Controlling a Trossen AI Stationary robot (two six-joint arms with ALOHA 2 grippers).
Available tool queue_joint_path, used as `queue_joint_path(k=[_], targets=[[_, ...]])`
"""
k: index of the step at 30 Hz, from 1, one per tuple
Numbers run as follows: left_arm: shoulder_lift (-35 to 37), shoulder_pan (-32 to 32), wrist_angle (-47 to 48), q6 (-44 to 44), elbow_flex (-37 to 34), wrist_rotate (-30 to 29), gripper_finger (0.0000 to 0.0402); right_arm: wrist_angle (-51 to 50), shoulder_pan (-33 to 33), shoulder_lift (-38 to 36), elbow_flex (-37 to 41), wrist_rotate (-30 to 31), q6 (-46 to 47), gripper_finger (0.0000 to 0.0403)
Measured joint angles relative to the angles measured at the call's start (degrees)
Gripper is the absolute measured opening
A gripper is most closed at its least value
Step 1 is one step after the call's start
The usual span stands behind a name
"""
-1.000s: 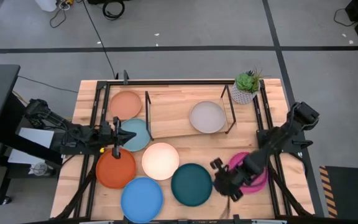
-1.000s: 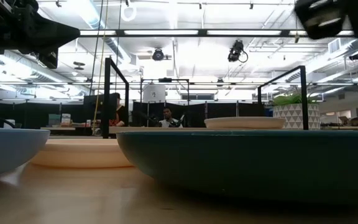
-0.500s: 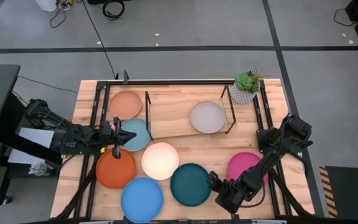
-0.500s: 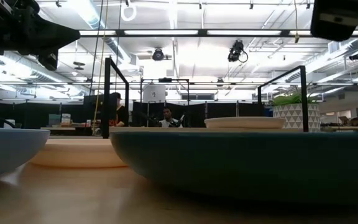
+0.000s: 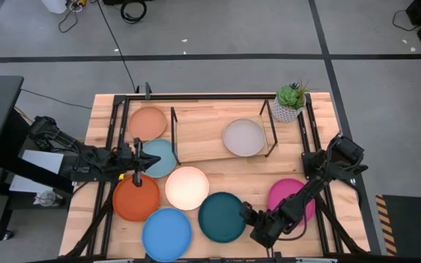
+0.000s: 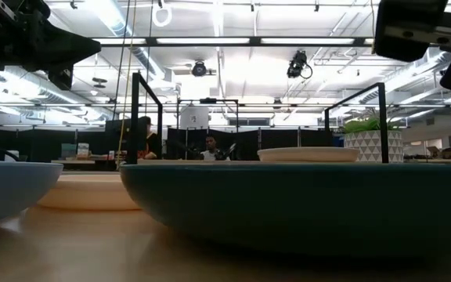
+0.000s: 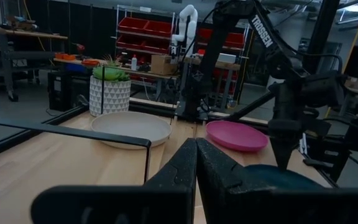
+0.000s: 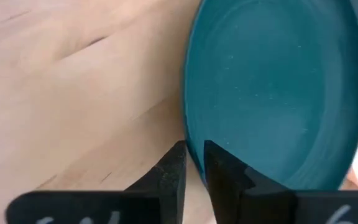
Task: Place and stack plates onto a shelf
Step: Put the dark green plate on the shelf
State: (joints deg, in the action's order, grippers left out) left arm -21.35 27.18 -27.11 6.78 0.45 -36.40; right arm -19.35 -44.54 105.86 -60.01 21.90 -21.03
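The dark teal plate (image 5: 221,217) lies flat near the table's near edge and fills the low view as the dark teal plate (image 6: 304,204). My right gripper (image 5: 246,212) is at its right rim, closing on it (image 8: 194,157). The grey plate (image 5: 243,136) rests on the shelf's (image 5: 203,139) wood base. On the table lie the peach (image 5: 148,123), light teal (image 5: 161,158), orange (image 5: 136,197), cream (image 5: 187,188), blue (image 5: 167,234) and magenta (image 5: 292,197) plates. My left gripper (image 5: 139,155) hovers shut (image 7: 196,152) by the light teal plate. My right gripper has the dark teal plate's right rim (image 8: 189,138) between its two fingers, one finger (image 8: 174,163) outside the rim and one (image 8: 221,167) over the plate's inside. It comes slanting down from the table's right. The plate still lies flat on the table.
A potted plant (image 5: 289,102) stands at the far right corner beside the shelf. A black frame (image 5: 115,124) edges the table. The cream plate sits close to the dark teal plate's far-left rim. Bare wood shows between the shelf and the magenta plate.
My right gripper has moved from over the magenta plate's left edge toward the table's left and near edge, to the dark teal plate's right rim. The dark teal plate has slid a little toward the table's left. My left arm has kept still.
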Motion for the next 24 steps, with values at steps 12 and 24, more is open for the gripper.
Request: queue_joint_path(k=[12, 24], targets=[[0.00, 0.00, -0.02, 0.06, 0.00, 0.00, 0.0016, -1.23, 0.02, -0.17, -0.02, -1.23, -2.59, 0.0010], [0.00, 0.00, -6.69, -0.53, 0.00, 0.14, 0.0016, -2.95, 1.63, -7.44, -0.03, -0.68, 0.10, 0.0015]])
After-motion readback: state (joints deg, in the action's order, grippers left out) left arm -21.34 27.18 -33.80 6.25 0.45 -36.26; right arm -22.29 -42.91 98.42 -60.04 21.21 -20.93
